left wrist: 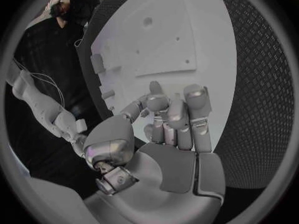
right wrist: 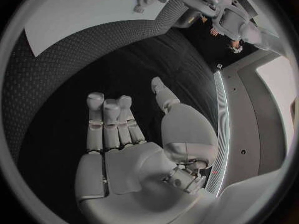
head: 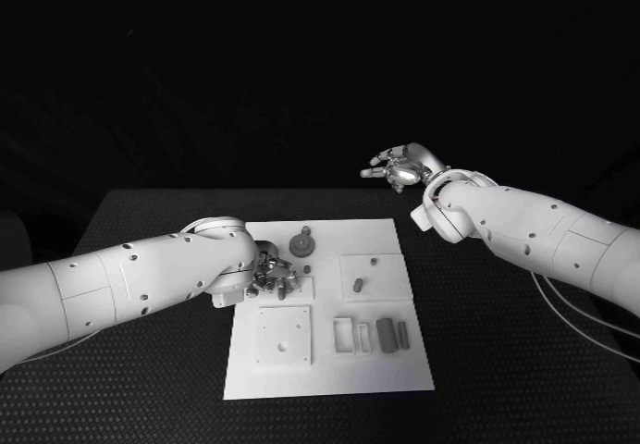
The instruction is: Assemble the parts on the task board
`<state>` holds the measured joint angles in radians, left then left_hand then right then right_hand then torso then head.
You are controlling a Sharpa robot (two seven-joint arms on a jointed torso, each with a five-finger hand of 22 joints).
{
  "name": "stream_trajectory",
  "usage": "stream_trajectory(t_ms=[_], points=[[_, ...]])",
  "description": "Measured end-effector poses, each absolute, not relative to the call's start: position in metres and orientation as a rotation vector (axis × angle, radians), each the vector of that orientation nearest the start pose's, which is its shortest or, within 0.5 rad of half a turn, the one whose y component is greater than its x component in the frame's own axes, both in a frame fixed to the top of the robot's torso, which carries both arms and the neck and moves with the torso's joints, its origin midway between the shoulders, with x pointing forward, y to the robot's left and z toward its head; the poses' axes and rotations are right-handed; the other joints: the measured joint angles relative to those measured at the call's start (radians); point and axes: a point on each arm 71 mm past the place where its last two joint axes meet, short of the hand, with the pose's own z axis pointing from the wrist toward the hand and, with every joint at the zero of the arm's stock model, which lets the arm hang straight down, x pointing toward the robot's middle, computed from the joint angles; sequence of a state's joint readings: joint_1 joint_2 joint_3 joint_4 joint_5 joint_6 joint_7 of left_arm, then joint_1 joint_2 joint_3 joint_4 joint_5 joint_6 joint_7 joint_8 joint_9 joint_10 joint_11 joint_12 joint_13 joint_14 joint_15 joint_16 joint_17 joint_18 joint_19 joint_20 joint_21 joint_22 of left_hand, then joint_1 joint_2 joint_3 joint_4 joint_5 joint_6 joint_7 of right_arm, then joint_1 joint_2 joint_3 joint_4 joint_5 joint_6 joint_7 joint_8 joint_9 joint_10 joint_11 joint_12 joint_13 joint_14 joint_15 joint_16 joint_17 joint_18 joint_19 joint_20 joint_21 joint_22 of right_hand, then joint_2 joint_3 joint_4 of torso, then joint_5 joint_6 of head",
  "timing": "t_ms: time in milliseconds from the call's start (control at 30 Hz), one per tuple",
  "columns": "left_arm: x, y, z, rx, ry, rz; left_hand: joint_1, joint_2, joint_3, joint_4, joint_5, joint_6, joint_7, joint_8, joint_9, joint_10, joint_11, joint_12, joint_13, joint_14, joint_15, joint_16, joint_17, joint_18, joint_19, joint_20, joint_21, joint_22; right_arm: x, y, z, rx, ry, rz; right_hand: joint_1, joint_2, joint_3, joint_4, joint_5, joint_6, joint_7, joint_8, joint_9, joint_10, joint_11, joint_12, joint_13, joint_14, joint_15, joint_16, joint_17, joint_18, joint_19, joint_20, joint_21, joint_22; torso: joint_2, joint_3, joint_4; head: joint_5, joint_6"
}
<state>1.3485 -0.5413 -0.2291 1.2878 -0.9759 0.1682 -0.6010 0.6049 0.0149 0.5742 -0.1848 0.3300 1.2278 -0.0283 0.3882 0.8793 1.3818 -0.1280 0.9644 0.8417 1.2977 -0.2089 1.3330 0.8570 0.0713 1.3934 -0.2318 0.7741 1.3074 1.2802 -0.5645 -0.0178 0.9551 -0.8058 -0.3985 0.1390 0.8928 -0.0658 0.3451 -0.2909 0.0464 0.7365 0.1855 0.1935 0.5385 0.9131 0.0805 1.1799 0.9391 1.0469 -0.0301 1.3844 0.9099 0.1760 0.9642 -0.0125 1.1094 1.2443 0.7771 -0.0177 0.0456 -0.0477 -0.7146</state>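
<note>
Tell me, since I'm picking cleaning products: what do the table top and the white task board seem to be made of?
The black table top looks like a rubbery or woven mat: a fine matte grid of bumps covers it. The white rectangular task board looks like smooth hard plastic or painted metal, flat, with a soft sheen and recessed pockets; which one, the look leaves open.

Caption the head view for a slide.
Left hand works over the white task board while the right hand hovers open beyond it.

The left hand (head: 272, 276) rests low over the task board (head: 329, 370) beside a round part (head: 304, 244); the right hand (head: 396, 166) hovers beyond the surface's (head: 534, 388) far edge, fingers apart.
</note>
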Motion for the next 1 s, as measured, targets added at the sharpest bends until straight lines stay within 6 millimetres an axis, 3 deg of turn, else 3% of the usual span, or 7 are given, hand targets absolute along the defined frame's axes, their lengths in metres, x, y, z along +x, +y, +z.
stream_trajectory(t_ms=[267, 500, 600, 733, 900, 1000], points=[[0.512, 0.147, -0.234, -0.095, 2.415, -0.256, -0.019, -0.022, -0.038, 0.0, -0.038, 0.003, 0.001, 0.0, 0.003, 0.0, -0.007, 0.0, -0.002, -0.002, -0.002, 0.004, -0.005, 0.007, 0.0, 0.0, -0.004, 0.0, 0.594, -0.237, -0.157, 0.47, 1.469, 0.818, 0.0, 0.0, 0.0, 0.0, 0.0, 0.0, 0.0, 0.0, 0.0, 0.0, 0.0, 0.0, 0.0, 0.0, 0.0, 0.0, 0.0, 0.0, 0.0, 0.0, 0.0, 0.0, 0.0, 0.0004, 0.0, 0.0, -0.001], [0.513, 0.153, -0.233, -0.112, 2.404, -0.251, -0.02, -0.064, -0.052, 0.013, -0.156, 0.003, 0.0, -0.005, 0.005, 0.0, -0.007, 0.0, -0.006, -0.002, -0.002, 0.004, -0.013, 0.006, -0.004, -0.004, -0.009, 0.0, 0.594, -0.239, -0.158, 0.472, 1.47, 0.816, 0.0, 0.0, 0.0, 0.0, 0.0, 0.0, 0.0, 0.0, 0.0, 0.0, 0.0, 0.0, -0.001, 0.0, 0.0, 0.0, 0.0, 0.0, 0.0, 0.0, 0.0, 0.0, 0.0, 0.0005, -0.0006, -0.001, 0.0], [0.514, 0.155, -0.232, -0.124, 2.394, -0.254, -0.02, -0.08, -0.049, 0.026, -0.192, 0.003, 0.0, -0.006, 0.005, 0.0, -0.007, 0.0, -0.007, -0.003, -0.003, 0.004, -0.016, 0.006, -0.004, -0.004, -0.013, 0.0, 0.593, -0.239, -0.159, 0.472, 1.471, 0.815, 0.0, 0.0, -0.003, 0.003, 0.0, 0.0, 0.0, 0.0, 0.0, 0.0, 0.0, 0.0, -0.001, 0.0, 0.0, 0.0, 0.0, 0.0, 0.0, 0.0, 0.0, 0.0, 0.0, 0.0005, -0.0006, -0.002, 0.002], [0.516, 0.157, -0.229, -0.147, 2.374, -0.264, -0.023, -0.128, -0.046, 0.049, -0.272, -0.006, 0.001, -0.011, 0.006, -0.001, -0.008, 0.0, -0.01, -0.006, -0.008, 0.004, -0.021, 0.004, -0.013, -0.006, -0.02, 0.001, 0.593, -0.24, -0.159, 0.474, 1.472, 0.813, 0.0, 0.0, -0.003, 0.003, 0.0, 0.0, 0.0, 0.0, 0.0, 0.0, 0.0, 0.0, -0.001, 0.0, 0.0, 0.0, -0.001, 0.0, 0.0, 0.0, 0.0, -0.001, 0.0, 0.0005, -0.0005, -0.003, 0.003], [0.521, 0.157, -0.221, -0.193, 2.349, -0.297, -0.028, -0.201, -0.022, 0.088, -0.277, -0.016, 0.009, -0.011, 0.01, -0.007, -0.003, 0.0, -0.006, -0.011, -0.016, 0.004, -0.023, 0.004, -0.013, -0.006, -0.027, 0.001, 0.593, -0.24, -0.16, 0.474, 1.472, 0.813, 0.0, 0.0, -0.003, 0.003, 0.0, -0.002, -0.002, 0.0, 0.0, 0.0, 0.0, 0.0, -0.002, 0.0, 0.0, 0.0, -0.001, 0.0, 0.0, 0.0, 0.0, -0.001, -0.001, 0.0004, 0.0, -0.004, 0.007], [0.523, 0.158, -0.22, -0.219, 2.343, -0.314, -0.022, -0.228, -0.002, 0.111, -0.277, -0.024, 0.009, -0.017, 0.014, -0.012, 0.0, 0.0, 0.0, -0.012, -0.016, 0.004, -0.024, 0.003, -0.013, -0.006, -0.028, 0.001, 0.593, -0.24, -0.16, 0.474, 1.473, 0.813, 0.0, 0.0, -0.005, 0.0, 0.0, -0.002, -0.002, 0.0, 0.0, 0.0, 0.0, 0.0, -0.002, 0.0, 0.0, 0.0, -0.001, 0.0, 0.0, 0.0, 0.0, -0.001, -0.001, 0.0003, 0.0, -0.003, 0.01]])
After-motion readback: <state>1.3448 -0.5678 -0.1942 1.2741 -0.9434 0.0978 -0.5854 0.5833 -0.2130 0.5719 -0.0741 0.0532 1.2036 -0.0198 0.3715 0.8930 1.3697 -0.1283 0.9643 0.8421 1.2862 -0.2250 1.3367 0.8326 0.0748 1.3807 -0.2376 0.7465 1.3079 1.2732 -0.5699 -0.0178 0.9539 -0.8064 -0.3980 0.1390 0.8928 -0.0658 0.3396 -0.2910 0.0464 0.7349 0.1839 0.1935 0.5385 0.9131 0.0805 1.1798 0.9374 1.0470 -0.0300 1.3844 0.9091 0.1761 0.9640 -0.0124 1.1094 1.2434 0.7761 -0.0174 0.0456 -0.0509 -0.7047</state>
